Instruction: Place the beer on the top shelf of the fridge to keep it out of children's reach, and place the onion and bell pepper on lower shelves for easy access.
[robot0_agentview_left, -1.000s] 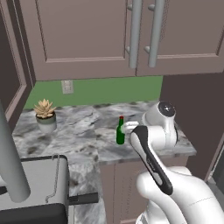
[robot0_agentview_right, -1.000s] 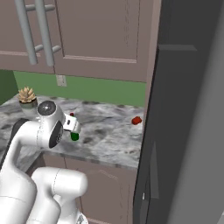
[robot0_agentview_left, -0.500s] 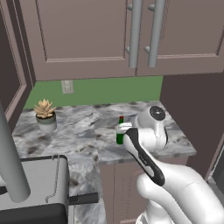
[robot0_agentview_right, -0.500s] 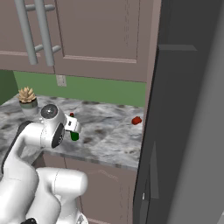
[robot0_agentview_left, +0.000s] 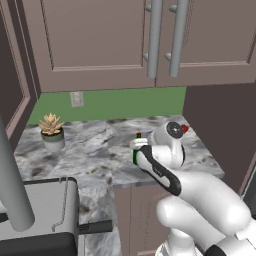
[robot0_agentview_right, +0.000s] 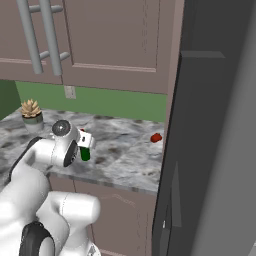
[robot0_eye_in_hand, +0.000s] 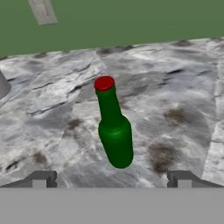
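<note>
- Clearly the step in hand is the reach for the beer (robot0_eye_in_hand: 114, 131), which stands upright on the marble counter (robot0_eye_in_hand: 175, 87), in front of the green back wall.
- From the hand view, the gripper (robot0_eye_in_hand: 111, 178) has its jaws wide apart and empty, one tip showing to each side of the bottle's base, with the bottle not yet between them.
- To do it well, I judge the hand should advance straight along its own axis, keep the bottle centred, and close on the wide body rather than the thin neck, so that the bottle does not tip.
- The bell pepper (robot0_agentview_right: 156, 137) lies on the counter well apart from the bottle, near the fridge (robot0_agentview_right: 215, 150).
- In both base views the arm's white wrist covers only part of the bottle.
- Which fridge shelf is which cannot be told, since only a grey door edge faces the camera.
- Nothing I can make out is certainly the onion.
</note>
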